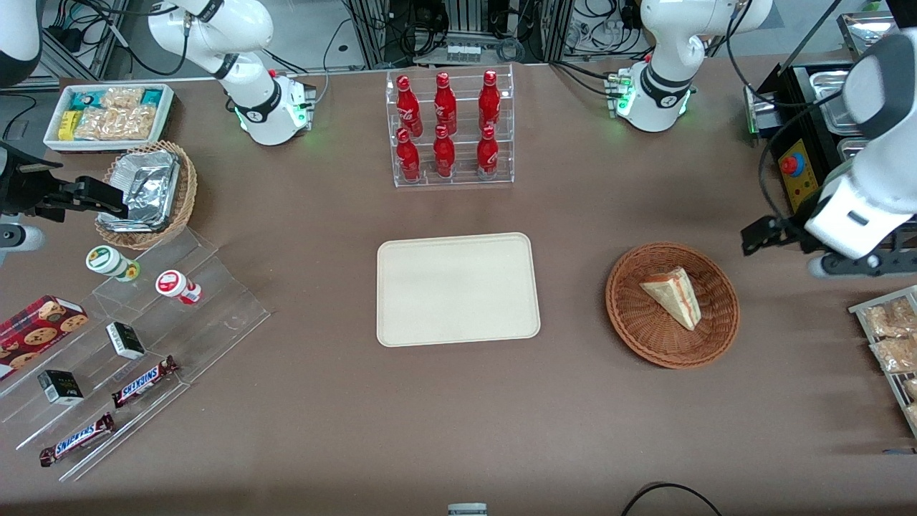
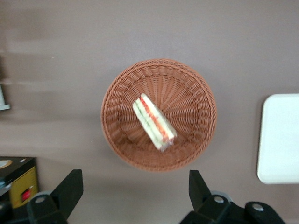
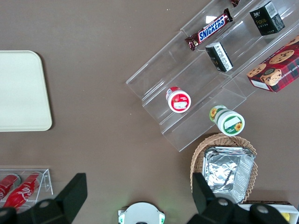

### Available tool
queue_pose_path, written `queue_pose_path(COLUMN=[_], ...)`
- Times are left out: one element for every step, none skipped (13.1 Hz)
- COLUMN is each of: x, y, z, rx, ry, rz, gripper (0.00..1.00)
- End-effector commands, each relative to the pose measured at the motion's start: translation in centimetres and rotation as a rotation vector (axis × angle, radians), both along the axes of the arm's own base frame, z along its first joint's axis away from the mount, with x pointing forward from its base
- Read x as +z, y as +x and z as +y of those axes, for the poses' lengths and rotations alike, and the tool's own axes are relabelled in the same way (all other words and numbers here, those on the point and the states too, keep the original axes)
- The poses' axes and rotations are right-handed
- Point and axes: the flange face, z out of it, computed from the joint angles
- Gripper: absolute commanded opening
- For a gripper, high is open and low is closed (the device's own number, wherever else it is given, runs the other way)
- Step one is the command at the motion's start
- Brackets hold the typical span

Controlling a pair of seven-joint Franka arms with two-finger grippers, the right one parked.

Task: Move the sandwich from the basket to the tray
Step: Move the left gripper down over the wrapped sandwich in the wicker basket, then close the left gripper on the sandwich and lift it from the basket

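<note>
Brown tabletop, cream-beige rectangular tray bare. Round reddish-brown wicker basket holds triangular pale-bread sandwich. Left gripper hovers beside the basket, fingers spread, empty. Approach step; next: descend, straddle wedge, close.

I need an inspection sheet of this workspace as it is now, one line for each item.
Surface: brown table, no spills seen.
Job's things: sandwich in the basket; tray bare.
Clutter: bottle rack, snack steps, foil-tray basket, snack bin.
Hand: left arm's hand open, above the table beside the basket, holding nothing.
Cables: one at the table's near edge.
Surroundings: control box at the working arm's end.
</note>
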Motion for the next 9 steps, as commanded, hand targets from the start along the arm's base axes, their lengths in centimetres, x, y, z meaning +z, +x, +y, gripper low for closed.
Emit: queue_pose_path(x=[-3.9, -6.4, -8.6, -10.4, -11.8, -13.4, -15.0, -16.5, -17.7], y=[-0.7, -1.0, -1.7, -2.1, -2.3, -2.5, -2.7, -2.7, -2.6], z=[-0.9, -0.8, -0.7, -0.7, -0.8, -0.8, -1.3, -1.8, -2.0], rx=[0.055, 0.059, 0.064, 0.074, 0.115, 0.151, 0.195, 0.244, 0.29], ry=[0.001, 0.002, -0.001, -0.003, -0.005, -0.008, -0.012, -0.012, -0.009], rz=[-0.035, -0.038, -0.052, -0.063, -0.075, -0.089, -0.099, -0.087, -0.073], gripper=[1.0, 1.0, 1.0, 1.0, 1.0, 1.0, 1.0, 1.0, 1.0])
